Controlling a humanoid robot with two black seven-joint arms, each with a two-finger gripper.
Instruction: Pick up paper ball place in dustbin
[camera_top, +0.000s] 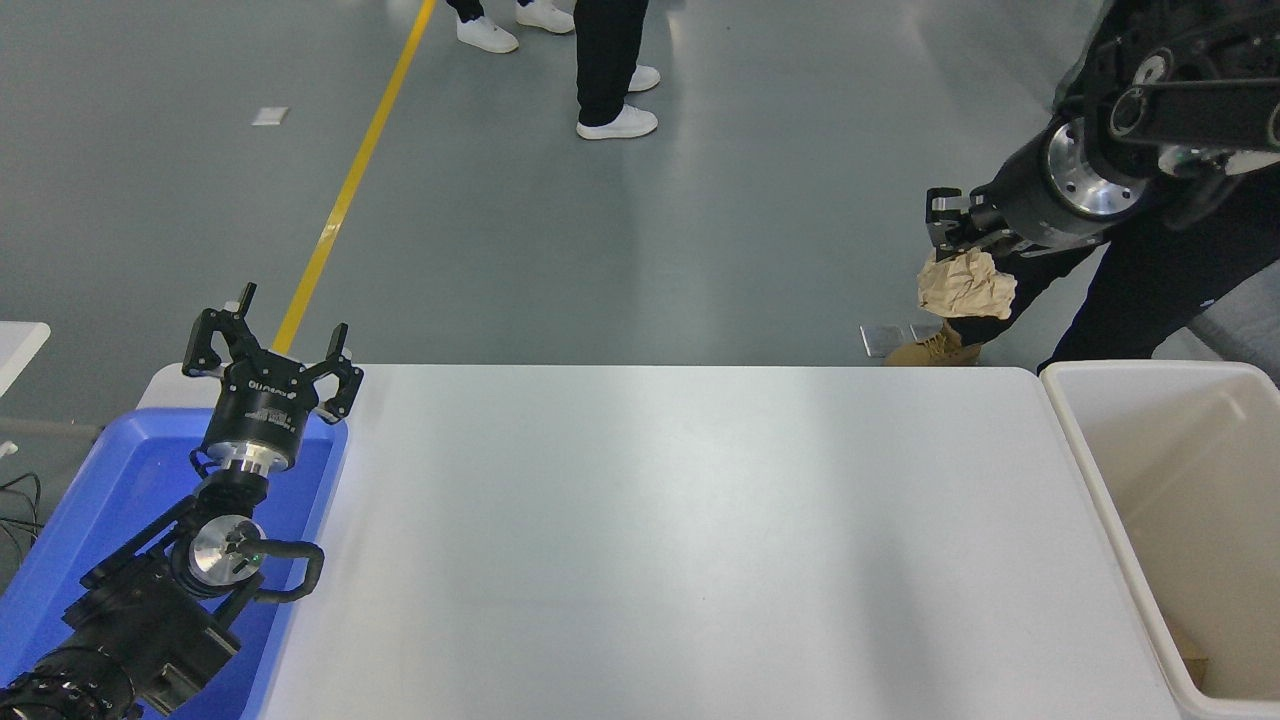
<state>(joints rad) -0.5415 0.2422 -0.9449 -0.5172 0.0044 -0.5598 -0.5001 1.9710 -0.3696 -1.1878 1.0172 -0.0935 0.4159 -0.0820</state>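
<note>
Gripping the paper ball (966, 284) between closed fingers, the right end effector (952, 238) hangs in the air beyond the far right corner of the white surface (660, 540), above the floor. The ball is clear of the surface and off to the far left of the dustbin (1085, 450), which stands against the surface's right edge. The left end effector (272, 352) sits parked over the blue tray (90, 520) at the far left corner, its fingers spread open and empty. A person's legs (610, 60) show beyond the far edge.
</note>
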